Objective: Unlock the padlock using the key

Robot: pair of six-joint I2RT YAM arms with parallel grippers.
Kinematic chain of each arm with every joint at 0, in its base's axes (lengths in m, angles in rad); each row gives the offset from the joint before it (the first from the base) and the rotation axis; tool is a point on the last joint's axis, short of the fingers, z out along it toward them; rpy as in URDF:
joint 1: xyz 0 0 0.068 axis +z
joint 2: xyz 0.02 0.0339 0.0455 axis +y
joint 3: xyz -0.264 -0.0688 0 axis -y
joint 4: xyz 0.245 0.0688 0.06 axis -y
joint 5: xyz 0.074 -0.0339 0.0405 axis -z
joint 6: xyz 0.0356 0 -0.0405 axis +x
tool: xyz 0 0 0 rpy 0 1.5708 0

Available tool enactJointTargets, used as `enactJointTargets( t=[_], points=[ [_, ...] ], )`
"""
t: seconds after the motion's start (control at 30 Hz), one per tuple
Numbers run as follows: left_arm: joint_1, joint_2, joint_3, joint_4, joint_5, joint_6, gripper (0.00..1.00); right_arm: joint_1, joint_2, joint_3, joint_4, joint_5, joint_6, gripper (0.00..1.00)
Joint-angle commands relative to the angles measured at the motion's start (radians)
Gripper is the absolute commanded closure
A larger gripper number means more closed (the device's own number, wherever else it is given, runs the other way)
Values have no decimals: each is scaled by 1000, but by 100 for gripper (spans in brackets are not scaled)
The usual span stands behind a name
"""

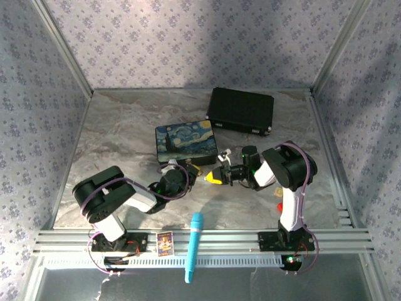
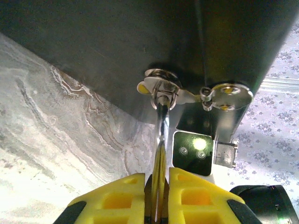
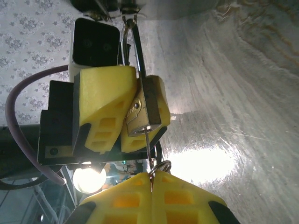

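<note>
A small brass padlock (image 3: 140, 114) is pinched between the yellow fingers (image 3: 100, 100) of my left gripper (image 2: 158, 179), which is shut on it. In the left wrist view its thin silver shackle (image 2: 162, 122) runs up into a metal hasp (image 2: 161, 87) on the dark side of the Starry Night box (image 1: 186, 139). My right gripper (image 3: 152, 173) is shut on the key (image 3: 148, 145), beside its ring (image 3: 160, 165). The key's blade reaches up into the padlock's bottom face. From above, both grippers meet just in front of the box (image 1: 203, 174).
A black case (image 1: 240, 110) lies behind the painted box at the back right. A blue cylinder (image 1: 194, 246) and a small card (image 1: 164, 242) rest on the front rail. Bare marbled table surface (image 1: 119, 138) spreads to the left.
</note>
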State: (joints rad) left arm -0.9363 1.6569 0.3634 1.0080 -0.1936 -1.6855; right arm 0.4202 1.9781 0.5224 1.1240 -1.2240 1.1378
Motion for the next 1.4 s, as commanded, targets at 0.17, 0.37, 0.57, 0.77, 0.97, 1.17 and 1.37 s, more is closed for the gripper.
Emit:
enactJointTargets(
  t=[0.17, 0.37, 0.57, 0.77, 0.97, 1.17, 1.37],
  points=[
    [-36, -6, 26, 76, 113, -2, 100, 28, 19, 28, 33, 39, 26, 100],
    [-39, -39, 30, 34, 100, 20, 100, 39, 27, 34, 36, 60, 41, 100],
    [-44, -56, 31, -6, 90, 34, 100, 45, 38, 24, 89, 91, 90, 100],
    [-44, -35, 31, -5, 81, 27, 100, 66, 21, 21, 99, 115, 124, 100],
    [-43, -35, 34, -28, 74, 25, 100, 84, 18, 22, 98, 117, 131, 100],
    [-41, -46, 33, -70, 59, 30, 100, 89, 16, 13, 105, 126, 139, 100],
    [-39, -52, 29, -85, 43, 32, 100, 91, 17, -6, 97, 132, 131, 100]
  ],
)
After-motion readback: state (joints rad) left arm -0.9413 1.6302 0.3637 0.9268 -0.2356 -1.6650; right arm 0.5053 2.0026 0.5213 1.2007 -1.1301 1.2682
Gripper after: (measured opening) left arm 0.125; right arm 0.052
